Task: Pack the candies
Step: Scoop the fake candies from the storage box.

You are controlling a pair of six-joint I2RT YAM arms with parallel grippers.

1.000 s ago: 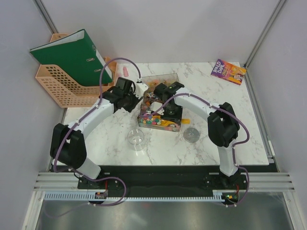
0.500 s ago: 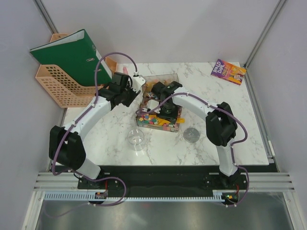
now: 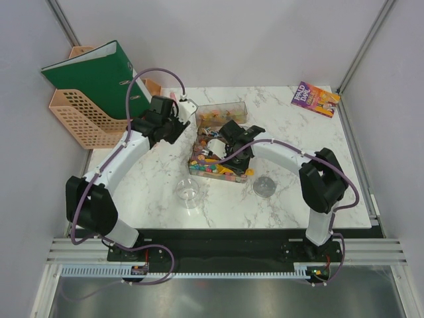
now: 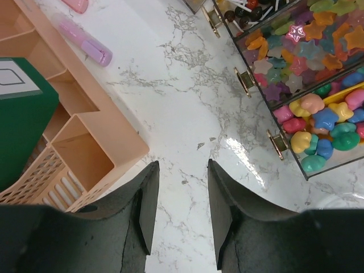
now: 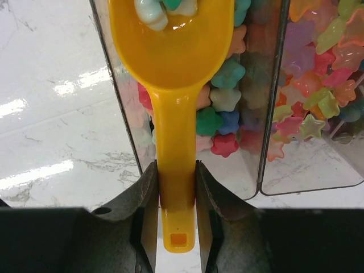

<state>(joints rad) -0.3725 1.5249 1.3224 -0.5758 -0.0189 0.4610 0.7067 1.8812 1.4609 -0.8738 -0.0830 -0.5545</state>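
Observation:
The candies point(image 3: 211, 164) fill a clear compartment box point(image 3: 222, 109) at mid table; they are multicoloured stars and blobs, also seen in the left wrist view point(image 4: 318, 119) and the right wrist view point(image 5: 224, 108). My right gripper point(image 3: 232, 147) point(image 5: 176, 170) is shut on the handle of the orange scoop point(image 5: 176, 85). The scoop is held over the box with a few candies point(image 5: 162, 8) in its bowl. My left gripper point(image 3: 177, 122) point(image 4: 182, 170) is open and empty over bare marble left of the box. A clear cup point(image 3: 188, 193) stands at the near left of the box.
A peach desk organiser point(image 3: 79, 119) point(image 4: 96, 142) with a green binder point(image 3: 99, 76) stands at the back left, close to my left gripper. A pink highlighter point(image 4: 85, 42) lies beside it. A round clear lid point(image 3: 264, 186) lies near right of the box. A book point(image 3: 315, 99) lies at the back right.
My left gripper has drawn back and left, away from the box toward the organiser. My right arm has swung its elbow to the right while keeping the scoop over the box.

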